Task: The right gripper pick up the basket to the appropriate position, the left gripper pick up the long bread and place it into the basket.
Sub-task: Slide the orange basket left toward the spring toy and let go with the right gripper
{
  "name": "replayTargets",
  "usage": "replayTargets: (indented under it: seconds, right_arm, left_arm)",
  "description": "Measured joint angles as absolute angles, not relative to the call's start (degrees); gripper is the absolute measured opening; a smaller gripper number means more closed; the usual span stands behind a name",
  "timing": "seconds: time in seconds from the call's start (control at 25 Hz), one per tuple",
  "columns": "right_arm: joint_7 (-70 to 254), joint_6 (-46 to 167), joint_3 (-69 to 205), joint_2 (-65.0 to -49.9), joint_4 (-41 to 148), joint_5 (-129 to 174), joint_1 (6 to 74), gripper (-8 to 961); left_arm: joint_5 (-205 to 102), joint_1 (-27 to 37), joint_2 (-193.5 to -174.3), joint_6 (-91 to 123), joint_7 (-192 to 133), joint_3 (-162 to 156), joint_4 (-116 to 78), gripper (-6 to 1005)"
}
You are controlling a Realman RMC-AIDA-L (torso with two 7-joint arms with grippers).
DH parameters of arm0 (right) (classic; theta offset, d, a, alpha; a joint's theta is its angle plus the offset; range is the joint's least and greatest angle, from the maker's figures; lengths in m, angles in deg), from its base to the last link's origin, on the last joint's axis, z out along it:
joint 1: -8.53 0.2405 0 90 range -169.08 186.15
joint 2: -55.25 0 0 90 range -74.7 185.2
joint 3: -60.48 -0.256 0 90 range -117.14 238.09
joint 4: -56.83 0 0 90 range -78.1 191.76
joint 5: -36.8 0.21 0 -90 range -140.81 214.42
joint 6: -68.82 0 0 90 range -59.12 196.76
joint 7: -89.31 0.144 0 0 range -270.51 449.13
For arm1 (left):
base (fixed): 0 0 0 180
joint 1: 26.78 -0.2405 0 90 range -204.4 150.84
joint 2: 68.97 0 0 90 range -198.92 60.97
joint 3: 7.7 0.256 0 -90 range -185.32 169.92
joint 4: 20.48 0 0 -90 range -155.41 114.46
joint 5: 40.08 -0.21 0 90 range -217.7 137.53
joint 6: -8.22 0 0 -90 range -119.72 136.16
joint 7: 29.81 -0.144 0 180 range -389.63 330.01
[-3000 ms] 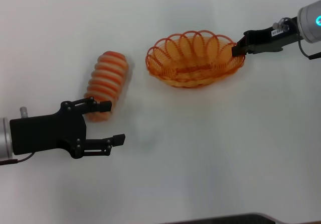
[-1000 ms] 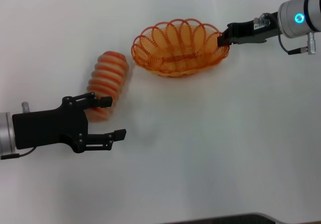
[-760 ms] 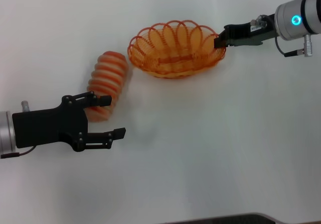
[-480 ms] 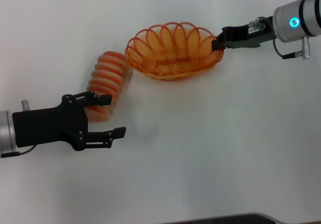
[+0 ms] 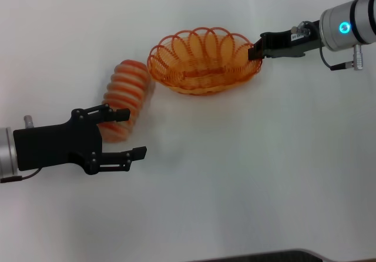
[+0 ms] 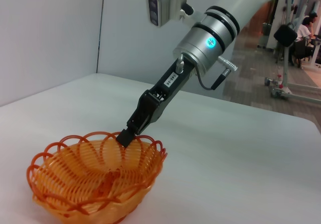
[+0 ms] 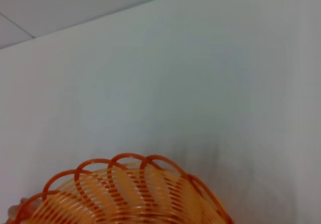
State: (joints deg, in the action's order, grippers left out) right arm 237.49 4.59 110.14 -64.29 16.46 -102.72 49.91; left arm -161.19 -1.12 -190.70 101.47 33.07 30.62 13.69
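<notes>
The orange wire basket (image 5: 202, 62) stands on the white table, its left end close to the long bread (image 5: 124, 97). My right gripper (image 5: 255, 50) is shut on the basket's right rim; the left wrist view shows the same grip (image 6: 124, 137) on the basket (image 6: 95, 181). The basket's rim also shows in the right wrist view (image 7: 130, 194). The bread lies tilted, tan with orange ridges. My left gripper (image 5: 128, 134) is open at the bread's near end, its upper finger over that end, the lower finger above bare table.
The white table (image 5: 247, 174) stretches wide to the front and right of the basket. A dark edge (image 5: 264, 256) runs along the table's near side.
My right gripper has dragged the basket left and slightly away, bringing it near the bread; in the last half second it barely moved. The left gripper stayed by the bread's near end.
</notes>
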Motion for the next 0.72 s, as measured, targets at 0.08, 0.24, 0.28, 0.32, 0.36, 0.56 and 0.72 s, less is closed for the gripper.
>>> replayTargets:
  seconds: [0.08, 0.24, 0.28, 0.32, 0.36, 0.56, 0.72]
  right_arm:
    - [237.5, 4.8, 110.1, -64.28, 16.7, -102.6, 49.9, 151]
    - [237.4, 4.8, 110.1, -64.28, 16.8, -101.8, 49.8, 153]
    - [237.4, 4.8, 110.1, -64.28, 16.8, -101.8, 49.8, 154]
    - [237.3, 4.8, 110.1, -64.28, 16.8, -101.6, 49.7, 155]
    - [237.3, 4.8, 110.1, -64.27, 16.8, -101.5, 49.7, 156]
    - [237.2, 4.6, 110.1, -64.20, 16.8, -101.2, 49.6, 159]
    - [237.2, 4.4, 110.1, -64.19, 16.8, -101.2, 49.6, 162]
  left_arm:
    - [-161.2, -1.1, -190.70, 101.5, 33.1, 30.6, 13.7, 873]
    - [-161.3, -1.0, -190.70, 101.5, 33.1, 30.6, 13.7, 873]
    - [-161.4, -0.9, -190.70, 101.5, 33.1, 30.6, 13.8, 873]
    - [-161.4, -0.9, -190.70, 101.5, 33.1, 30.6, 13.9, 873]
    - [-161.5, -0.9, -190.70, 101.5, 33.1, 30.6, 13.9, 873]
    - [-161.6, -0.8, -190.70, 101.5, 33.1, 30.6, 13.9, 872]
    - [-161.6, -0.7, -190.70, 101.5, 33.1, 30.6, 13.9, 872]
